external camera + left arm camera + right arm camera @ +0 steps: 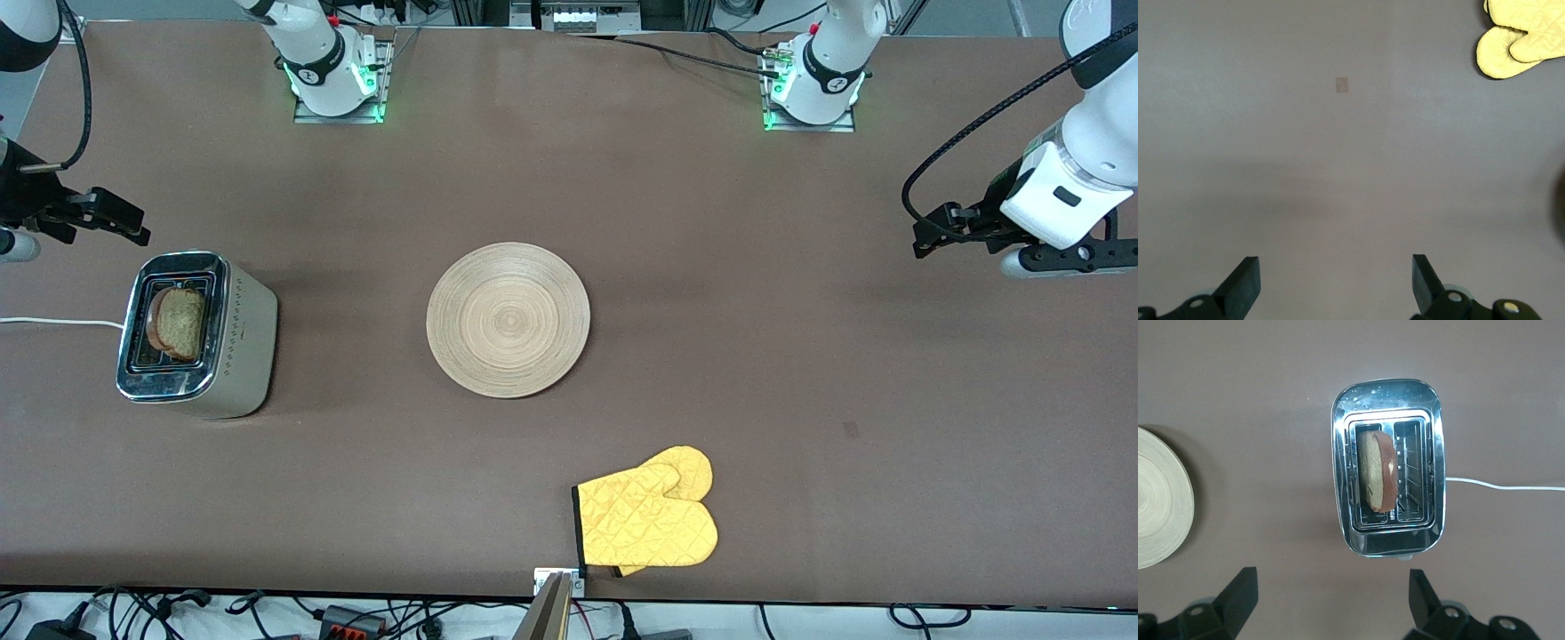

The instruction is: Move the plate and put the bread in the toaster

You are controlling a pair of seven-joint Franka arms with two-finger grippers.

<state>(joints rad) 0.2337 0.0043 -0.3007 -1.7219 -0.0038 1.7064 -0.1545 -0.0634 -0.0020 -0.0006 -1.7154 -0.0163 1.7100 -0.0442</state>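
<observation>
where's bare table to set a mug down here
Widest bare patch: between the plate and the left gripper, above the yellow oven mitts. Another lies between plate and toaster, which holds the bread. Nowhere is really crowded.

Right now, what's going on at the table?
Nothing is being held. The bread sits in a slot of the toaster, sticking up. The plate lies bare mid-table. The right gripper hangs open over the table beside the toaster; the left gripper hangs open over bare table at its end.
</observation>
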